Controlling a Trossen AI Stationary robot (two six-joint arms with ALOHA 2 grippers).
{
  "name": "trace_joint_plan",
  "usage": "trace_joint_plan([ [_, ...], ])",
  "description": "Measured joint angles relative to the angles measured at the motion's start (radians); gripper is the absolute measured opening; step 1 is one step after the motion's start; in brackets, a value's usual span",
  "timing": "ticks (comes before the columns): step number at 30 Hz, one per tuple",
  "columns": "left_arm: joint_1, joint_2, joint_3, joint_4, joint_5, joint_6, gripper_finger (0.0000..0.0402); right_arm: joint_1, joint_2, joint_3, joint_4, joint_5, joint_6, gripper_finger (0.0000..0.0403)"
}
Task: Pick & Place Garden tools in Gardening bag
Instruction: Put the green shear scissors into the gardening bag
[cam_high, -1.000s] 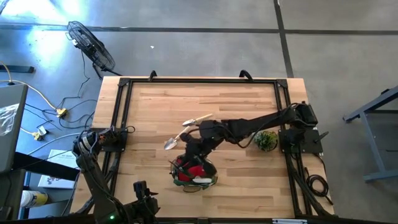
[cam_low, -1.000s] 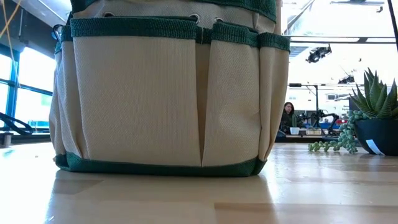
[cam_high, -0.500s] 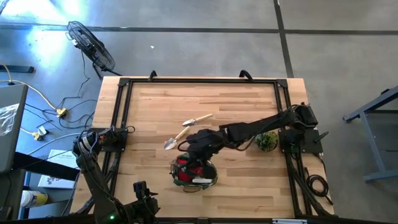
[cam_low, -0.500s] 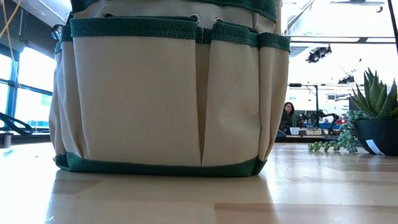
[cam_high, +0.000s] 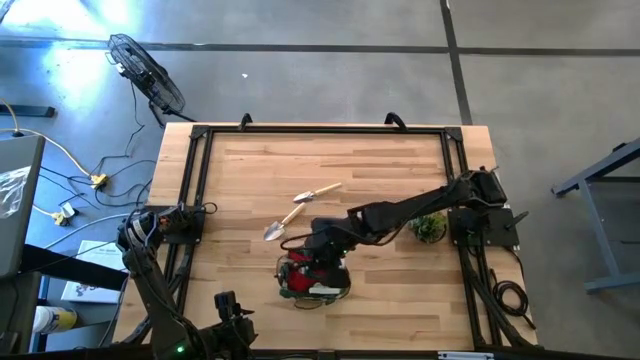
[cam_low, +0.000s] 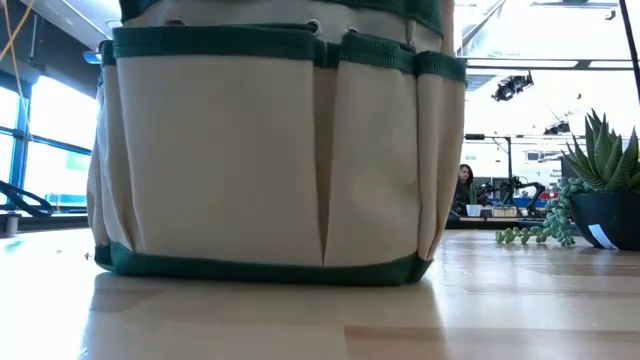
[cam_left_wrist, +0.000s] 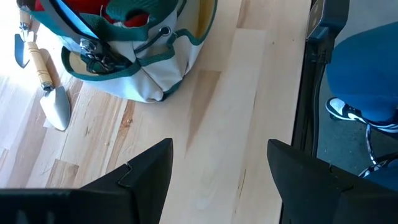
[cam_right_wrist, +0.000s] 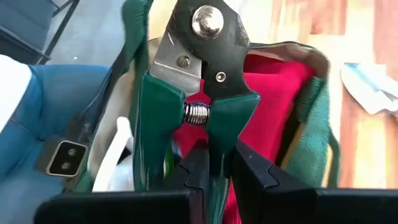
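The gardening bag (cam_high: 314, 278), beige with green trim, stands near the table's front edge and fills the low view (cam_low: 270, 150); red fabric (cam_right_wrist: 273, 99) lies inside it. My right gripper (cam_high: 312, 252) is over the bag's opening, shut on the pruning shears (cam_right_wrist: 205, 50), which have a black head and green handles. Two wooden-handled trowels (cam_high: 318, 191) (cam_high: 283, 222) lie flat on the table just beyond the bag. My left gripper (cam_left_wrist: 217, 168) is open and empty, above bare table near the front left corner. My right gripper pinches one green handle of the shears (cam_right_wrist: 219, 146) between its two fingers (cam_right_wrist: 252, 177). The other handle (cam_right_wrist: 149, 137) runs beside the outer side of one finger. The fingers slant down from the table's right. The shears point handles-first into the bag's opening, lifted clear of the table.
A potted succulent with trailing stems (cam_high: 428, 226) stands at the table's right, also in the low view (cam_low: 600, 190). A black frame (cam_high: 200, 180) edges the tabletop. A person sits far behind the table (cam_low: 464, 188).
My right gripper has lowered the shears over the bag's opening. In the low view the bag's left side has shifted slightly to the right.
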Motion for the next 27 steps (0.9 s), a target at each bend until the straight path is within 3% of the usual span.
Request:
trace_joint_plan([
  [27, 0.000, 0.000, 0.000, -0.005, -0.002, 0.002, 0.0251, 0.065, -0.001, 0.080, 0.110, -0.057, -0.008, 0.0033],
])
